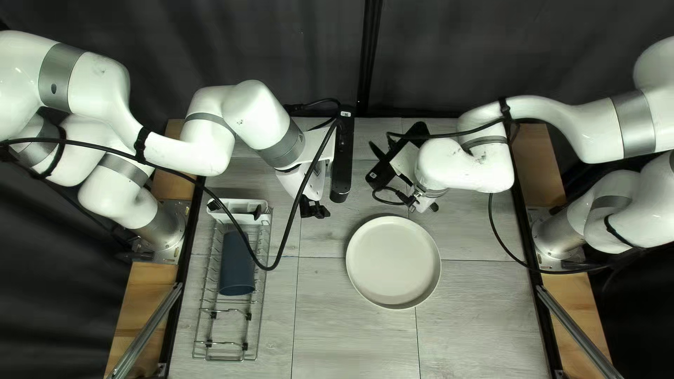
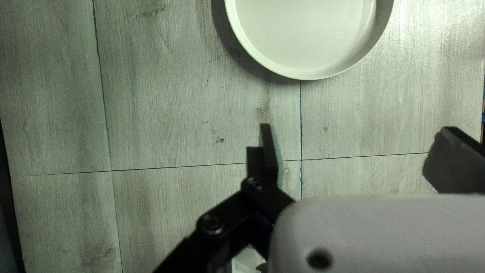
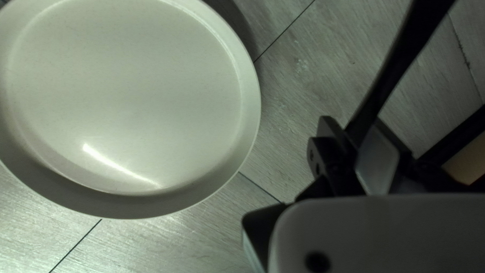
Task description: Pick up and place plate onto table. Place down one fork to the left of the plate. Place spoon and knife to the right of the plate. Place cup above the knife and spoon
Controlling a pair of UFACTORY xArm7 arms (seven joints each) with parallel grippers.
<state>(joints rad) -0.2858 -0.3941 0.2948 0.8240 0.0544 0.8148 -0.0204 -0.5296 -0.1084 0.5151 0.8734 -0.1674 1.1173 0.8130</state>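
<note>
The right tool point(image 1: 425, 205) pinches a long black thing point(image 3: 391, 76); I can't tell which kind. The left tool point(image 1: 314, 209) is wide. The plate point(image 1: 393, 262) sits on the desk point(image 1: 351, 337). The cup point(image 1: 236, 267) is in the rack point(image 1: 199, 340).

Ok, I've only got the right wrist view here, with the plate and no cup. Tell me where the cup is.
Observer: The dark blue cup is in the wire rack, left of the plate in the top left view.
Operator: Give me the left tool's state.
Observer: The left tool is open, its fingers apart.
Operator: Name what's at the rack's far end.
Observer: A white holder.
</note>
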